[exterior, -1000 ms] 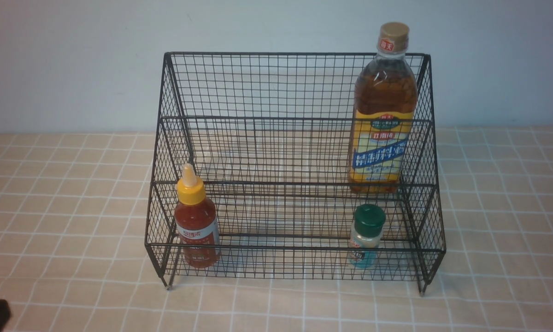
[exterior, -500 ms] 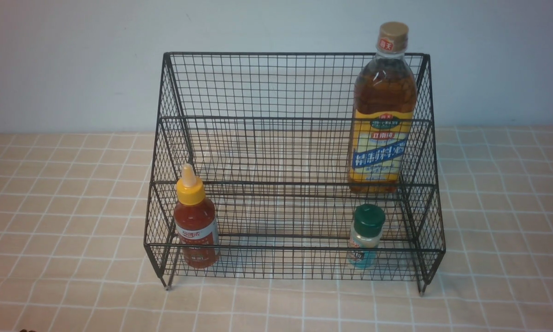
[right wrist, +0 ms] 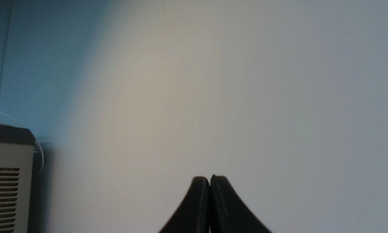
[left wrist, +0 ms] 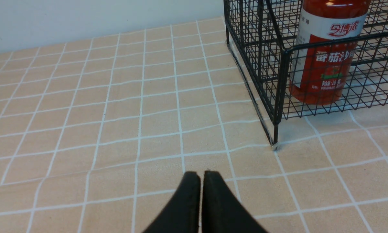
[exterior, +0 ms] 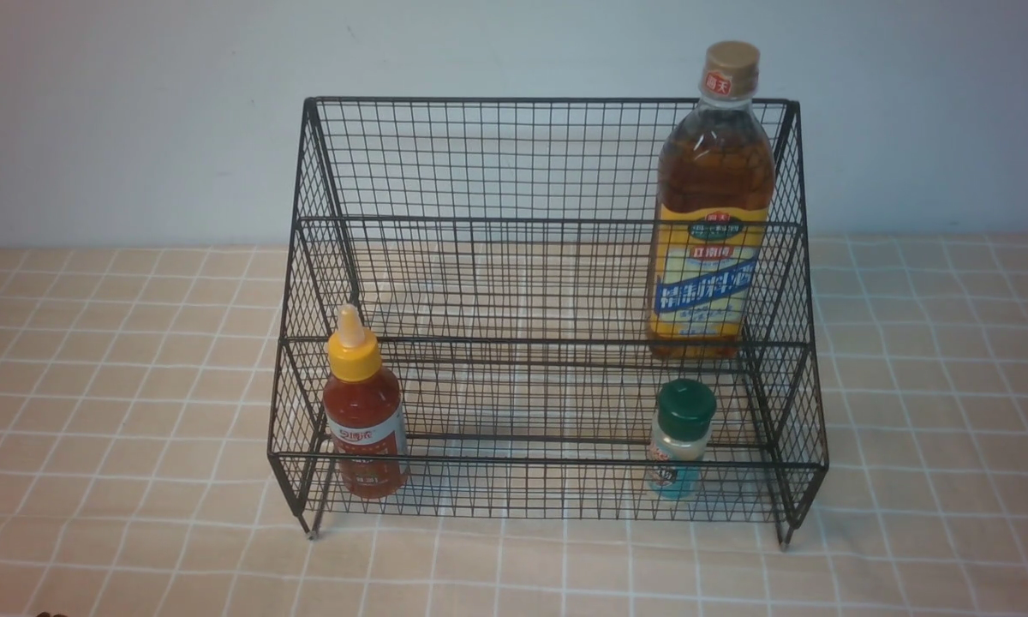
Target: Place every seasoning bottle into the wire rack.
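The black wire rack [exterior: 548,223] stands mid-table. On its lower tier, the red sauce bottle [exterior: 364,411] with a yellow nozzle is at the left and the tiny green-capped shaker [exterior: 681,437] at the right. The tall amber bottle [exterior: 713,206] stands upright on the upper tier at the right. My left gripper [left wrist: 201,174] is shut and empty, low over the cloth, off the rack's [left wrist: 279,87] front left corner, where the red bottle [left wrist: 325,51] shows behind the mesh. My right gripper [right wrist: 210,178] is shut, empty, and faces a plain wall.
A tan checked tablecloth [exterior: 120,386] covers the table, and a pale wall [exterior: 137,120] rises behind the rack. A beige vented box [right wrist: 6,181] with a thin cable shows at the edge of the right wrist view.
The dark tip of my left gripper at the front view's lower left corner has drawn back almost out of that view. The bottles and rack have not moved.
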Available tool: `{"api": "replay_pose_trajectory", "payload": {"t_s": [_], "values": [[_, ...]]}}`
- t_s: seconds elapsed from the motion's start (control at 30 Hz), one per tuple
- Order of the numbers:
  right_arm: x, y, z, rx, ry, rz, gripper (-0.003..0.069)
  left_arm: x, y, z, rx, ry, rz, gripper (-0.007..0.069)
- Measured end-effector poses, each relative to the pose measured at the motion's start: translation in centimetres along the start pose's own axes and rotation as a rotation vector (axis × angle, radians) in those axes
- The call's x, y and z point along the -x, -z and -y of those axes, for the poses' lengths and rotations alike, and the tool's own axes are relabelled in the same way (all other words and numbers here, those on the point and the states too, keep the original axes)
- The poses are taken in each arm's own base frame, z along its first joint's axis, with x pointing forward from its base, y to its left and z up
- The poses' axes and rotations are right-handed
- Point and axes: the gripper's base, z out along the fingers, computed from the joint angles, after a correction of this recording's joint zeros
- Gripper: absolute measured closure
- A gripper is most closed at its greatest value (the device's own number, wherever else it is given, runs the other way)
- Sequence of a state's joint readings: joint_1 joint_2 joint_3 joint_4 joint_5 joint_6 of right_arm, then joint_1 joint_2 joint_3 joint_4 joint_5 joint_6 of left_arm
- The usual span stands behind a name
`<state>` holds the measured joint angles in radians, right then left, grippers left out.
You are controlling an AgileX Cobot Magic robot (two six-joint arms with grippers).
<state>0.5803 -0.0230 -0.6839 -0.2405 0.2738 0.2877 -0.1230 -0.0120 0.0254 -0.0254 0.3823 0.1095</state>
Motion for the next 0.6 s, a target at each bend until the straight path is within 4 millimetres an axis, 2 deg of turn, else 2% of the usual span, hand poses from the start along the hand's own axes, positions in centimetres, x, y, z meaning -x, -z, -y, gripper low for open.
{"api": "replay_pose_trajectory", "payload": {"t_s": [0.4, 0.5, 0.6], "values": [[-0.1, 0.0, 0.0, -0.003, 0.003, -0.008, 0.0671, 0.0, 0.0, 0.0, 0.0, 0.0, 0.0, 0.0631], [-1.9, -0.2, 0.2, -0.016, -0.019, -0.097, 0.0671, 0.0, 0.0, 0.0, 0.0, 0.0, 0.0, 0.0631], [-5.3, -0.4, 0.3, -0.031, -0.021, -0.218, 0.0671, 0.0, 0.0, 0.0, 0.0, 0.0, 0.0, 0.0631]]}}
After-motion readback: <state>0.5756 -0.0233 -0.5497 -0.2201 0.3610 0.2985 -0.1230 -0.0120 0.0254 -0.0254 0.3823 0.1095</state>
